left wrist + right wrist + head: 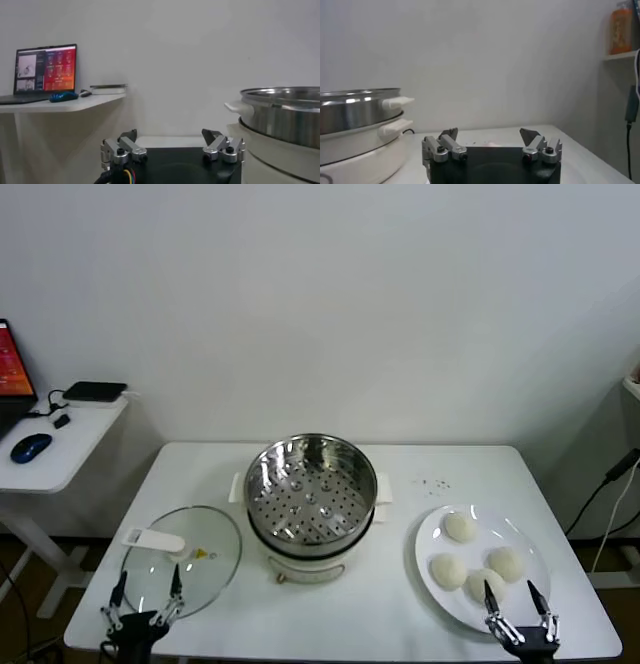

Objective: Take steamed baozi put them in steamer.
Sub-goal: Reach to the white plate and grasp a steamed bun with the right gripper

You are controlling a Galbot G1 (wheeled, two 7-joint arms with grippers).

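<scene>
No transfer is done: four steamed baozi (478, 562) remain on the plate (428, 534); steamer (310, 489) empty. Left gripper (147, 593) and right gripper (516, 596) jaws released.

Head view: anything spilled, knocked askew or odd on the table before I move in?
Nothing major. A few small dark specks lie on the table behind the plate, like crumbs. The steamer sits upright and empty, baozi on the plate, glass lid flat beside it.
</scene>
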